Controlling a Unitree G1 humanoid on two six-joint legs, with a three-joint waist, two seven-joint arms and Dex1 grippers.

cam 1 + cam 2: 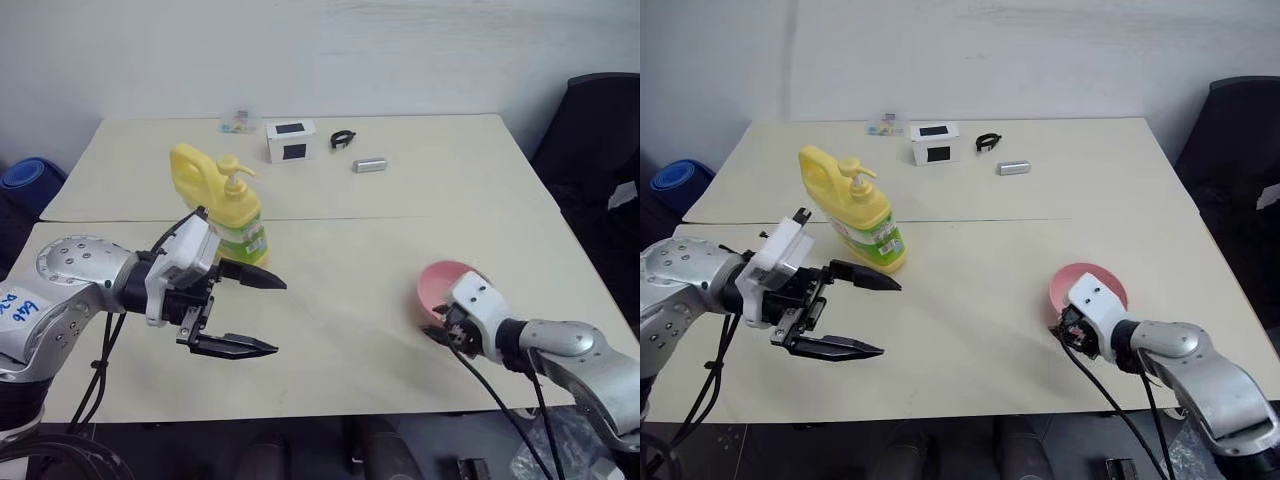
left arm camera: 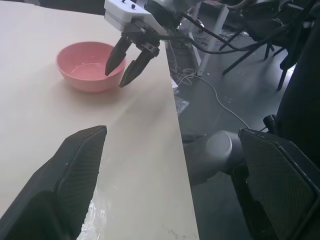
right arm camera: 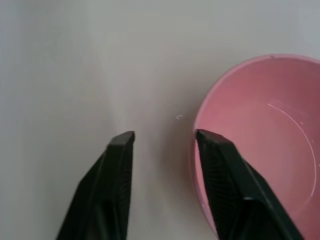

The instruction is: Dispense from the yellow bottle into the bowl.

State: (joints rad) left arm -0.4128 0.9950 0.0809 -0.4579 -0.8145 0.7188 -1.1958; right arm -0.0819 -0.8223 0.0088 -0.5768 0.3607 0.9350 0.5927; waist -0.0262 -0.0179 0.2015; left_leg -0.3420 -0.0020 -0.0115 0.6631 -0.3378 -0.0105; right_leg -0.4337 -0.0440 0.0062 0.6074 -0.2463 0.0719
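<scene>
The yellow bottle [image 1: 222,200], a pump-top jug with a green label, stands upright left of the table's middle. Just in front of it my left gripper [image 1: 274,316] hangs open above the table, pointing right with nothing between its fingers. The pink bowl [image 1: 442,284] sits near the front right edge. My right gripper [image 3: 165,135] is low at the bowl's near-left rim, its fingers apart. One fingertip [image 3: 206,137] is over the rim and the other is over bare table beside the bowl. The left wrist view shows the same right gripper [image 2: 115,79] against the bowl [image 2: 85,70].
At the back of the table [image 1: 350,250] lie a white box [image 1: 290,140], a black clip [image 1: 342,138], a silver cylinder [image 1: 368,165] and a small packet [image 1: 238,122]. A black chair [image 1: 600,150] stands right of the table. A blue object [image 1: 30,182] sits at the far left.
</scene>
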